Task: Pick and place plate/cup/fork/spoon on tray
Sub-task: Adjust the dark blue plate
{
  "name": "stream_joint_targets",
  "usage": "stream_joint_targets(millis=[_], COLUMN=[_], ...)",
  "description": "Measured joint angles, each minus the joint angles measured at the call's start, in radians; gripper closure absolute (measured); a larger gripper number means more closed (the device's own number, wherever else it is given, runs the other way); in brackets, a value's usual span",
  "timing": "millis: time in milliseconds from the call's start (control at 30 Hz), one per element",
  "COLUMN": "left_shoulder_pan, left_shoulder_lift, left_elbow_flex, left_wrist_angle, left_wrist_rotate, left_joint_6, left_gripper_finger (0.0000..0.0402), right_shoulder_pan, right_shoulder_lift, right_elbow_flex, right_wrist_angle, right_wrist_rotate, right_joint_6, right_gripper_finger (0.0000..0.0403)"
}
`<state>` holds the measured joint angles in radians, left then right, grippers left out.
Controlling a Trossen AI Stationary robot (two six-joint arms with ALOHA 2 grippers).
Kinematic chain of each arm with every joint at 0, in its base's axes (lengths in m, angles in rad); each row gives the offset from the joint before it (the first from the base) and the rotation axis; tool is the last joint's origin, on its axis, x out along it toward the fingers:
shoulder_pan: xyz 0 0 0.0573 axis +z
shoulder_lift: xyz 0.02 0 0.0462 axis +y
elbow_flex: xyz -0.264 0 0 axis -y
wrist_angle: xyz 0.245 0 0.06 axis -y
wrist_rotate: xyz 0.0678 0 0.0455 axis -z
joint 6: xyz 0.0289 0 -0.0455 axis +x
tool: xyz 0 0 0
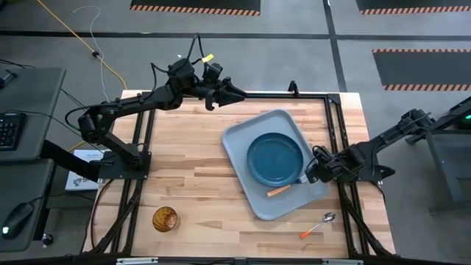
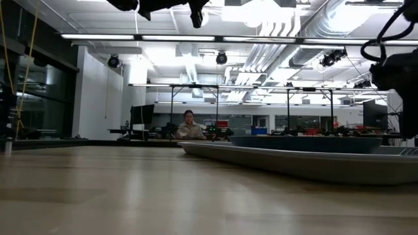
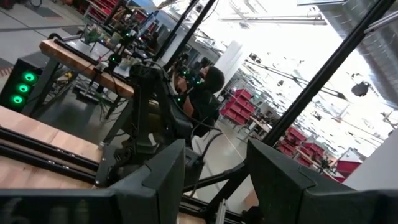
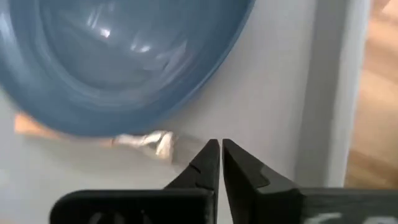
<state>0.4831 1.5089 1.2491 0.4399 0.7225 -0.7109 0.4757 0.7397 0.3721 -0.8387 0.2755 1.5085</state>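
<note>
The dark teal-blue plate [image 1: 274, 158] lies flat on the pale grey-blue tray [image 1: 239, 140]. The orange-handled fork [image 1: 283, 188] lies on the tray's floor by the plate's near rim; its silver tines [image 4: 152, 143] show in the right wrist view. My right gripper [image 1: 307, 177] hovers low over the tray's right part, just right of the tines, its fingers [image 4: 208, 163] shut and empty. The spoon [image 1: 318, 225] lies on the table near the tray's near right corner. The brown cup [image 1: 164, 218] stands at the near left. My left gripper [image 1: 239, 93] is open, raised by the far edge.
Black frame rails [image 1: 309, 94] run along the table's far and side edges. Bare wood lies between the cup and the tray. In the low view a person [image 2: 189, 125] sits far behind the table.
</note>
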Motion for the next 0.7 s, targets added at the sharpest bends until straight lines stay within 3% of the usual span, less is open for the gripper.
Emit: stream_joint_targets(millis=[167,367,700], left_shoulder_pan=[0.000,0.000,0.000], left_shoulder_lift=[0.000,0.000,0.000], left_elbow_flex=[0.000,0.000,0.000], left_wrist_angle=[0.003,0.011,0.015], left_wrist_rotate=[-0.009,-0.054,-0.055], left_joint_6=[0.007,0.008,0.008], left_gripper_finger=[0.0241,0.0241,0.0241], right_shoulder_pan=[-0.092,-0.202,-0.262], right_shoulder_lift=[0.084,0.173,0.189], right_elbow_flex=[0.000,0.000,0.000], right_wrist_angle=[0.066,0.149,0.259], right_wrist_rotate=[0.010,-0.060,-0.127], right_joint_6=[-0.084,-0.199,-0.226], right_gripper_finger=[0.0400,0.0402,0.0403])
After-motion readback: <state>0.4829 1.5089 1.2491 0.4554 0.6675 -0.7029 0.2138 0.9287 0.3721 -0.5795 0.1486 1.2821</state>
